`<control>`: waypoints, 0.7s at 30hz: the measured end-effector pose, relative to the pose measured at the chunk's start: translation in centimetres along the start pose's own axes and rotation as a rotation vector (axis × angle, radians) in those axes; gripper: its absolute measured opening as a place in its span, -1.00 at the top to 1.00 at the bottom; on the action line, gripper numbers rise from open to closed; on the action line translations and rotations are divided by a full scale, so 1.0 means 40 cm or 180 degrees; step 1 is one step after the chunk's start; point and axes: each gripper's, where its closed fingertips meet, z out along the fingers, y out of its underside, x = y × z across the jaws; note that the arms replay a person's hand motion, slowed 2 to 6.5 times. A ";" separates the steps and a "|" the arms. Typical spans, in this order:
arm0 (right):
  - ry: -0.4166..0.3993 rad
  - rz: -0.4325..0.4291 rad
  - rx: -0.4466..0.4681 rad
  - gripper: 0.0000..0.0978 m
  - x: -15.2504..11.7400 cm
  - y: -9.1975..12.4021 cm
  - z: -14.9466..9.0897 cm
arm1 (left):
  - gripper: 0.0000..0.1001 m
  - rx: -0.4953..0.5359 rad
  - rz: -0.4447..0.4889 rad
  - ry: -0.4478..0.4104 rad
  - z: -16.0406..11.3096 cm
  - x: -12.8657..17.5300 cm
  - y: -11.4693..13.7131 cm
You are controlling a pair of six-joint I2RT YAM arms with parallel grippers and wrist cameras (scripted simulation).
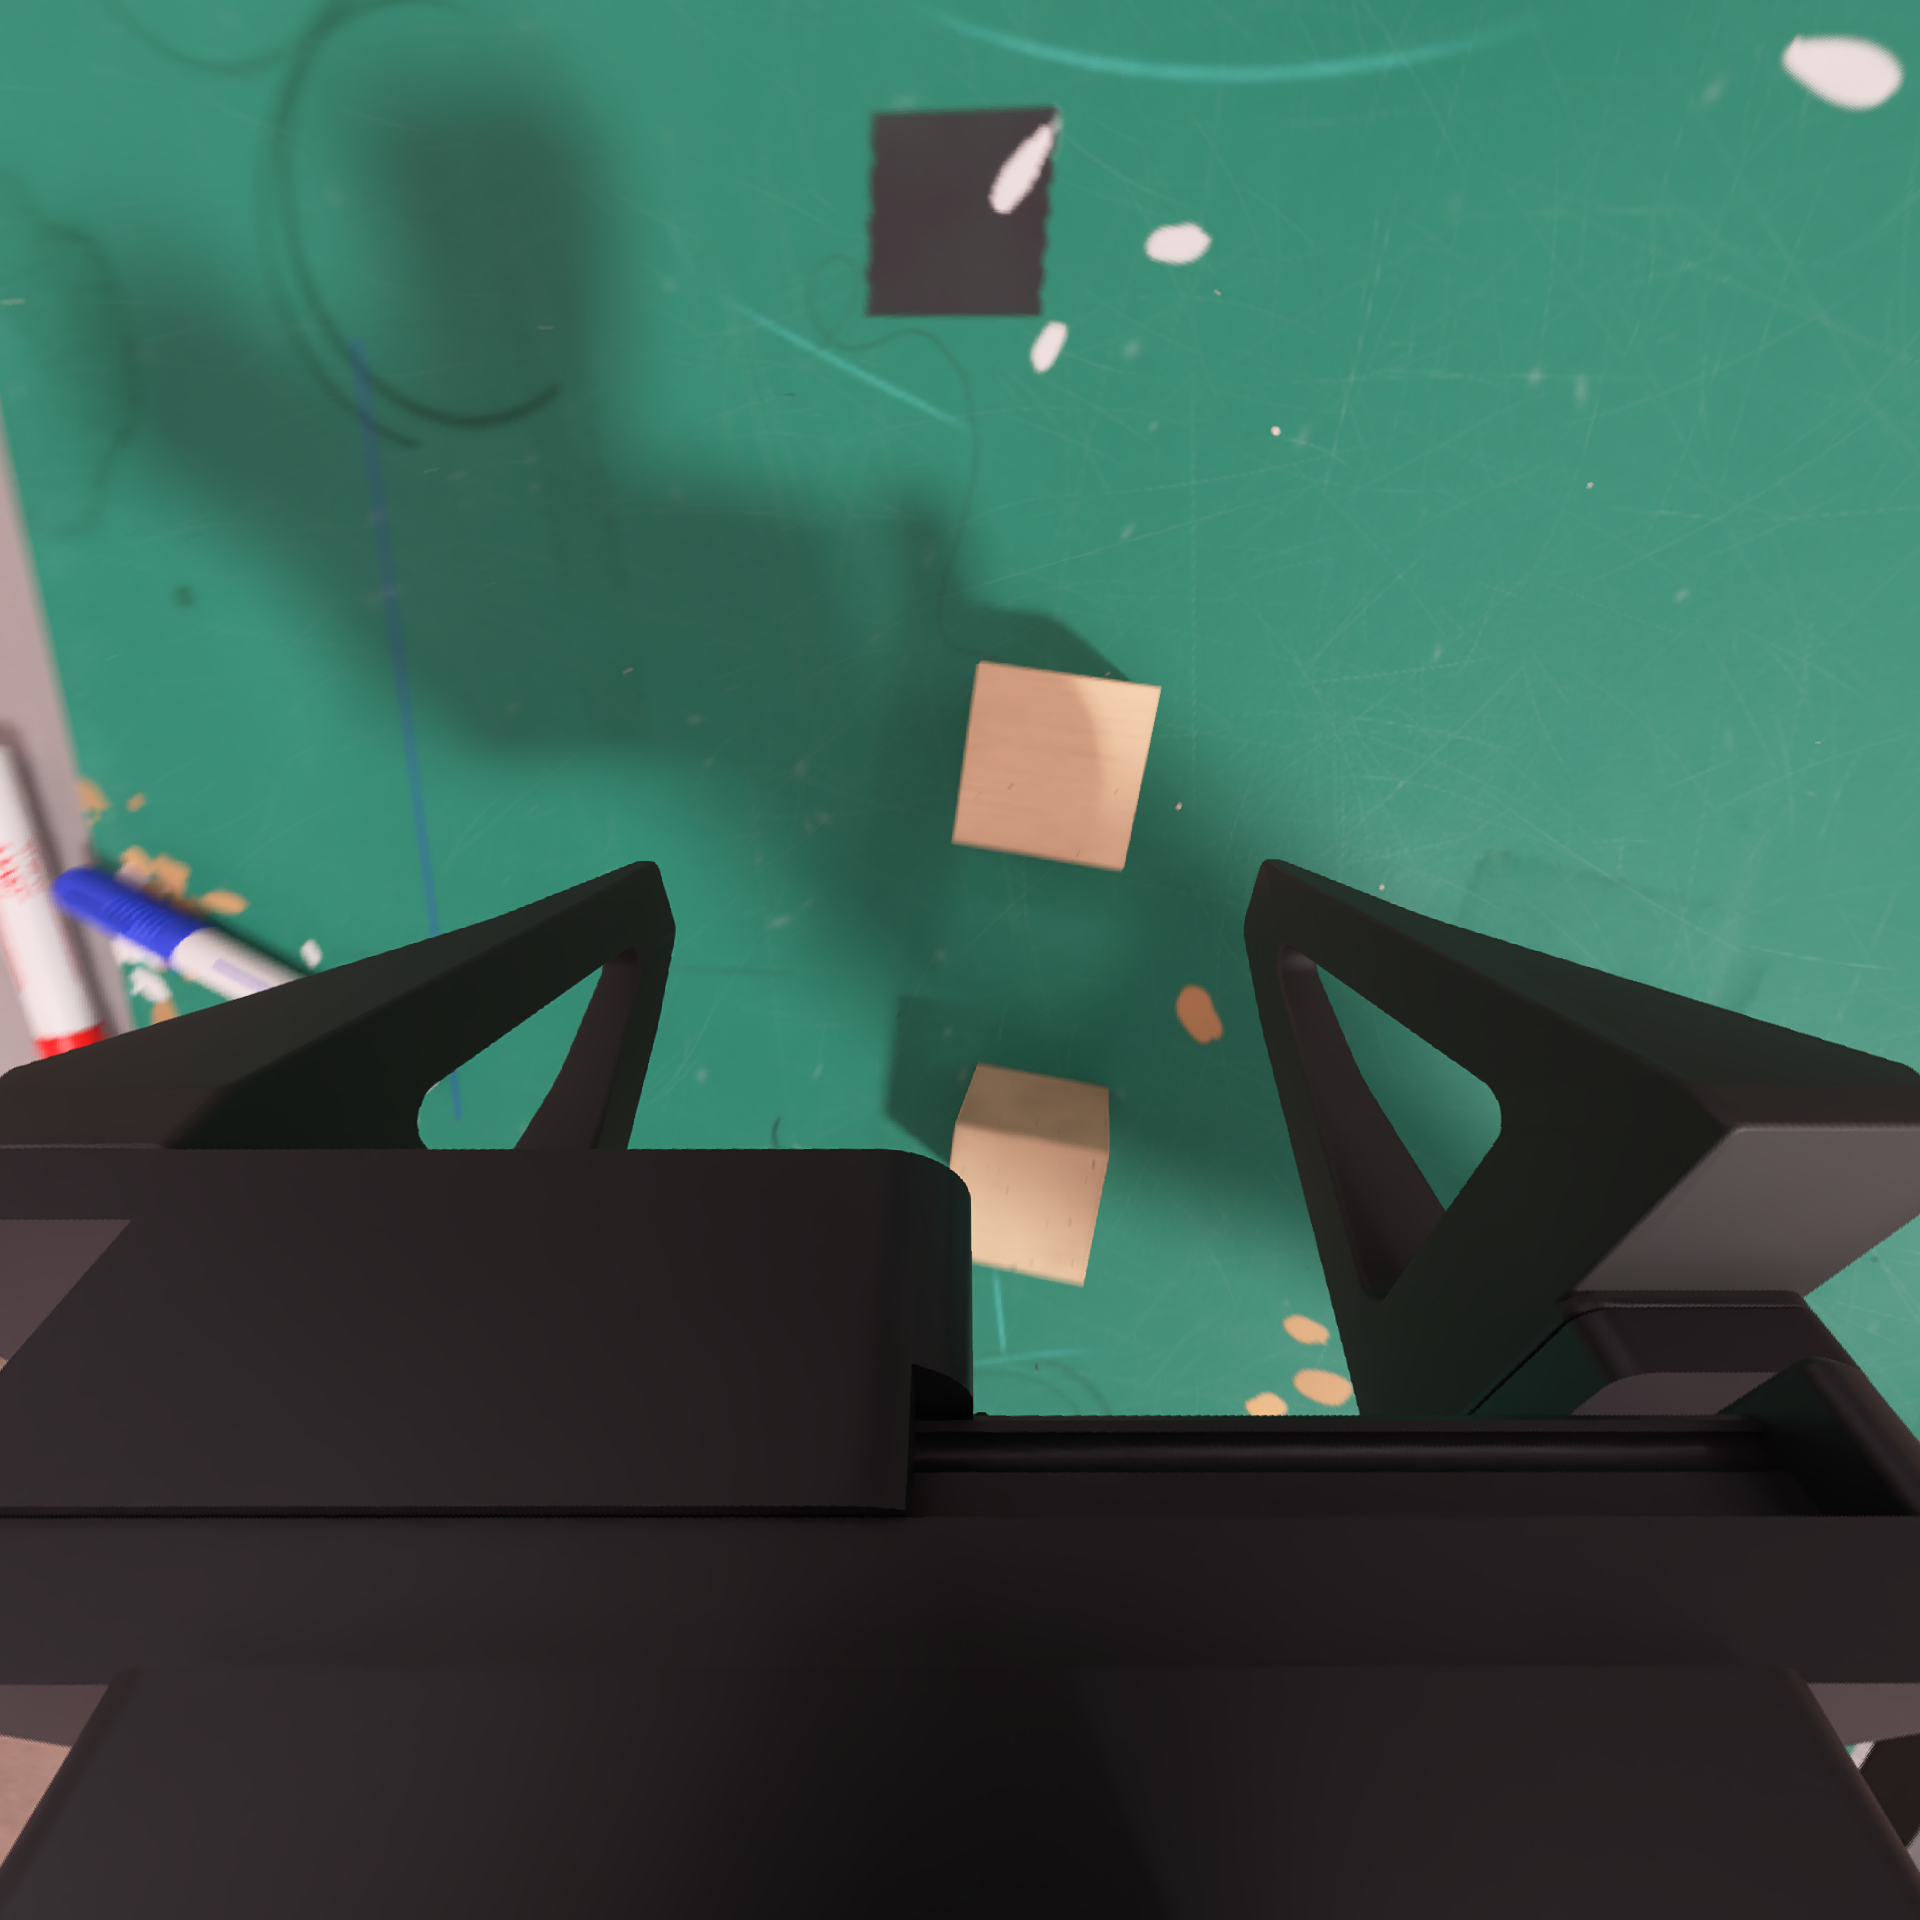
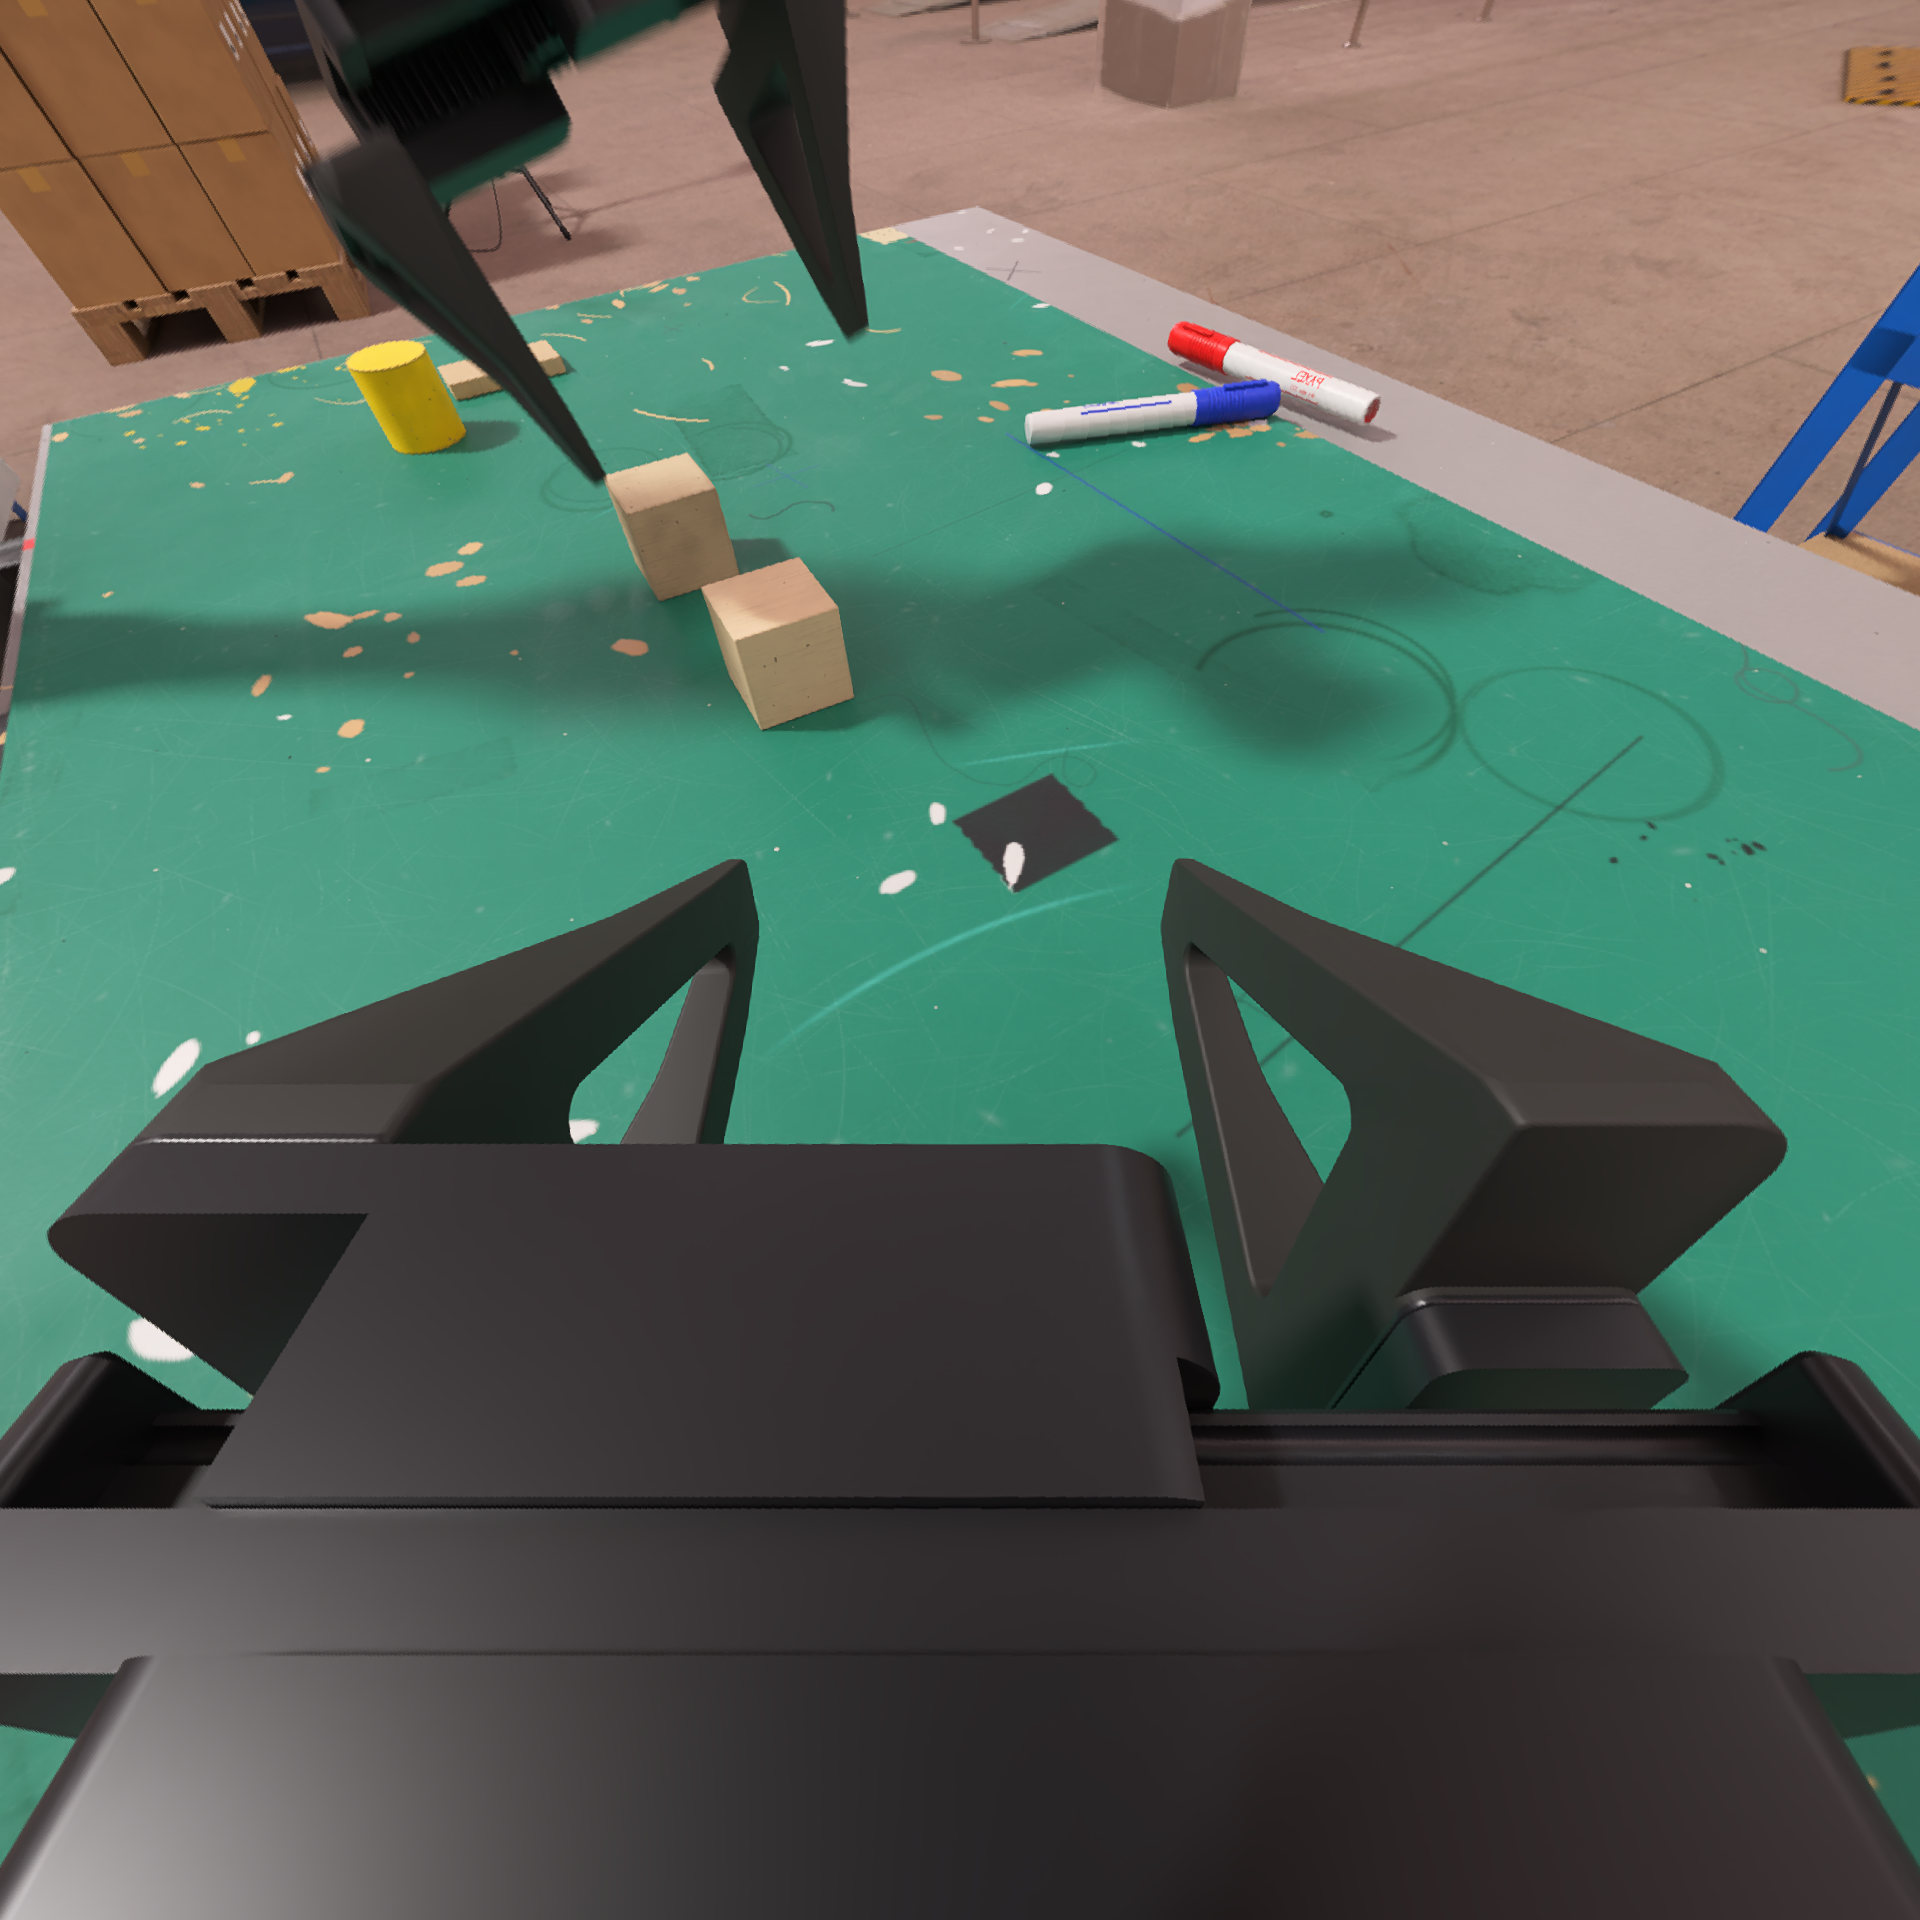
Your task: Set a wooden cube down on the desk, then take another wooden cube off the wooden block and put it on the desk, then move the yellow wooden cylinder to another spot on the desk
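Two wooden cubes stand side by side on the green desk mat [image 2: 312, 883]: one [image 2: 779, 639] nearer the right arm and one [image 2: 670, 520] behind it. In the left wrist view they show as the far cube [image 1: 1055, 764] and the near cube [image 1: 1029, 1174], which is partly hidden by the gripper body. My left gripper [image 1: 958, 894] is open and empty above them; it also shows in the right wrist view [image 2: 722, 395]. A yellow cylinder [image 2: 405, 400] stands upright at the far left, with a flat wooden block [image 2: 499, 374] behind it. My right gripper [image 2: 958, 883] is open, empty and well above the mat.
A blue-capped marker [image 2: 1143, 410] and a red-capped marker [image 2: 1273, 369] lie near the desk's far right edge; they also show at the left in the left wrist view, blue [image 1: 156, 925] and red [image 1: 36, 914]. A black square patch [image 2: 1034, 831] lies flat on the mat. Cardboard boxes [image 2: 135, 156] stand on the floor beyond.
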 end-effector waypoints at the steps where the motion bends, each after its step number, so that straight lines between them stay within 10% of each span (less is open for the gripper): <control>1: -0.0003 0.0001 0.0005 -0.36 0.000 -0.001 0.000 | -0.88 0.0060 -0.0053 -0.0059 -0.027 -0.009 0.002; 10: -0.0005 -0.0026 0.0038 -0.36 -0.007 -0.009 -0.005 | -0.88 0.0474 -0.0746 -0.0744 -0.259 -0.078 0.103; 21: -0.0023 0.0020 0.0082 -0.36 -0.010 -0.016 -0.006 | -0.88 0.0485 -0.2044 -0.1726 -0.464 -0.080 0.417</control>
